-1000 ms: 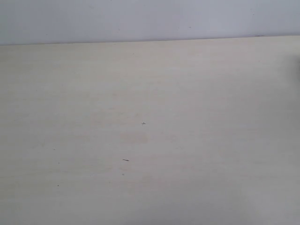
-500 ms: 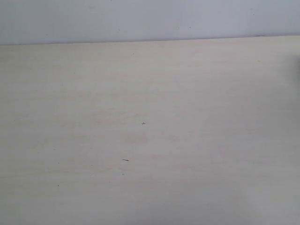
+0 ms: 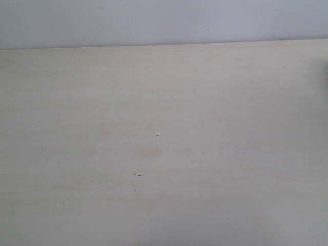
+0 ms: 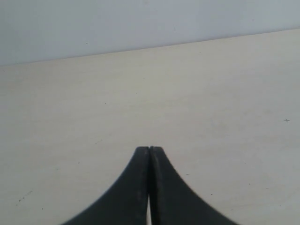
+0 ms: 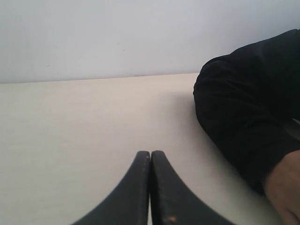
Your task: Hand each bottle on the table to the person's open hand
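Observation:
No bottle shows in any view. The pale beige table fills the exterior view, bare apart from tiny dark specks, and neither gripper appears there. In the left wrist view my left gripper is shut, its black fingers pressed together over bare tabletop. In the right wrist view my right gripper is shut too, with nothing between its fingers. Beside it lies a person's arm in a black sleeve, with bare skin of the hand at the frame's corner; whether that hand is open cannot be told.
A plain grey-white wall rises behind the table's far edge. A faint dark smudge touches the exterior view's right border.

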You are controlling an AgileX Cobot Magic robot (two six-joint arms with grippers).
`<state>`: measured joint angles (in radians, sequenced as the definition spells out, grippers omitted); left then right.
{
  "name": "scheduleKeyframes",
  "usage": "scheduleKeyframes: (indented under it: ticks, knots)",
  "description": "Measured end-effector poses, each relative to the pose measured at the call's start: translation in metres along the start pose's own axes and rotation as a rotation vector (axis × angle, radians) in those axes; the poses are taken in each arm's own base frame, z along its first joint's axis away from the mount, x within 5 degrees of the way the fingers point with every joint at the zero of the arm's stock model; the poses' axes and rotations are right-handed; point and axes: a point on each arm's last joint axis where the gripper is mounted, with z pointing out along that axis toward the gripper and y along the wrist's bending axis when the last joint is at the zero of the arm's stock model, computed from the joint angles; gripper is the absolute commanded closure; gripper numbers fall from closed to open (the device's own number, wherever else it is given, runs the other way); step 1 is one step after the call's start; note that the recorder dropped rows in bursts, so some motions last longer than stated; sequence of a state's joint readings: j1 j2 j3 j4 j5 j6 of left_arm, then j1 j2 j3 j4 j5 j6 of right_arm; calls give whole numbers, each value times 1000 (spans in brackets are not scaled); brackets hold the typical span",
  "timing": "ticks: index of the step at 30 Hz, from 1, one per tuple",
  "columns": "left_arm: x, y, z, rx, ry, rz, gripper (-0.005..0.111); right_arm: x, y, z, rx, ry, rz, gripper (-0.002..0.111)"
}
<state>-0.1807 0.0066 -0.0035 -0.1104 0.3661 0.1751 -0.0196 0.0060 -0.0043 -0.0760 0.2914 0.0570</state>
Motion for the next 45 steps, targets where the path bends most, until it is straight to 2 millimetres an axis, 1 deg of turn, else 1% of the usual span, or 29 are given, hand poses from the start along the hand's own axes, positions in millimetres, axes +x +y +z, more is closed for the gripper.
scheduleKeyframes:
  ticks: [10,18,45]
  knots:
    - [0,0,0,-1,2,-1,107,0,0,0,0,0,0,108]
    - [0,0,0,1,2,-96,107,0,0,0,0,0,0,108]
    - [0,0,0,1,2,-101,107,0,0,0,0,0,0,108]
